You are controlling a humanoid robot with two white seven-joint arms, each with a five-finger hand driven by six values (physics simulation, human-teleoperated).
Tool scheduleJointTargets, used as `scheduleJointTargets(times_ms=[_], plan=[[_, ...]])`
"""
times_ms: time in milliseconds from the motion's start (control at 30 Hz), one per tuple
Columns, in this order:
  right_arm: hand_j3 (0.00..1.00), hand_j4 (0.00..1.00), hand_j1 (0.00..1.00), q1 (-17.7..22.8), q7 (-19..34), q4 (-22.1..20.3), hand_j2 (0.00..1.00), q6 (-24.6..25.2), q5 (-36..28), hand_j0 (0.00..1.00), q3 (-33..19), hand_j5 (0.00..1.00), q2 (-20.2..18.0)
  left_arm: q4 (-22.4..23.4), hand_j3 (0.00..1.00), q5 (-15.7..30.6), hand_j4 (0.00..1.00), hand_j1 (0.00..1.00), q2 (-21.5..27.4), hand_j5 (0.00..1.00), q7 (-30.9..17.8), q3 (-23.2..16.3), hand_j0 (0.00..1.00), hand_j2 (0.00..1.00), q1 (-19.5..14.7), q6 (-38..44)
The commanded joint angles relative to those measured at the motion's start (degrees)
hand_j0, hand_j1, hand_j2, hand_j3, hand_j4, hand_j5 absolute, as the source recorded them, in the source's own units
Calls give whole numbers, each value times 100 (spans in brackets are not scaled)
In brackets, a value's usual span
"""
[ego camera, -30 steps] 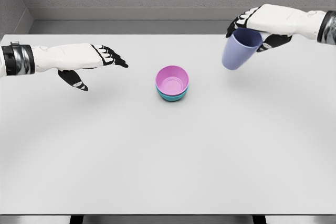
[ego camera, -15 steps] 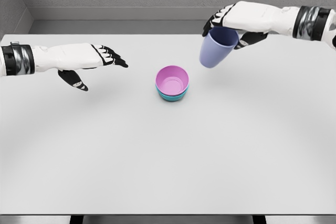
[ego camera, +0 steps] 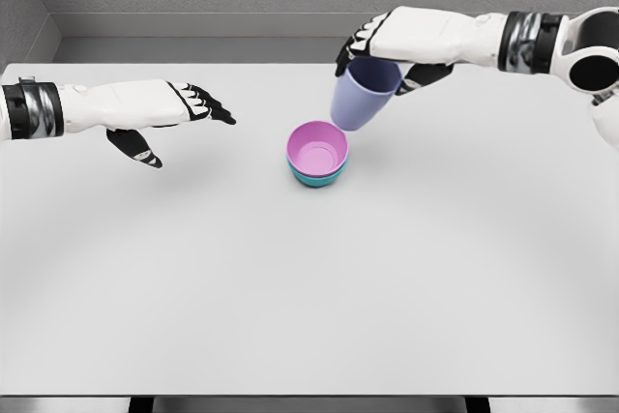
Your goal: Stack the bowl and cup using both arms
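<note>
Two bowls, pink bowl (ego camera: 317, 149) nested in teal bowl (ego camera: 316, 178), are sitting mid-table (ego camera: 309, 297), mouths up. We are gripping the lavender cup (ego camera: 362, 94) by its rim with our right hand (ego camera: 406, 38), base tilting down-left; our left hand (ego camera: 160, 108) is hovering spread.

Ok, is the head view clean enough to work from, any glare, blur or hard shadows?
Head view: sharp throughout, no glare; lighting flat and diffuse, only faint soft shadows on the table near the pink bowl and under the left hand; the lavender cup reads clearly.

light: bright, even, diffuse | shadows: faint, soft on table (ego camera: 309, 316) | focus: sharp | glare: none
</note>
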Motion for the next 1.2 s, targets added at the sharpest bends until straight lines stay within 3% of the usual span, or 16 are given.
scheduleJointTargets(times_ms=[0, 533, 1167], plan=[[70, 70, 70, -9, -3, -17, 70, 18, -33, 70, 42, 70, 48, 0, 100, 33, 100, 100, 5, 100, 3, 4, 100, 100, 0, 15], [71, 71, 71, -132, -3, -53, 71, 18, -33, 71, 296, 71, 382, 0, 100, 33, 100, 100, 75, 100, 3, 101, 100, 100, 44, 15], [71, 71, 71, -132, -3, -44, 71, 18, -33, 71, 411, 71, 391, -79, 100, 33, 100, 100, 75, 100, 3, 127, 100, 100, 114, 15]])
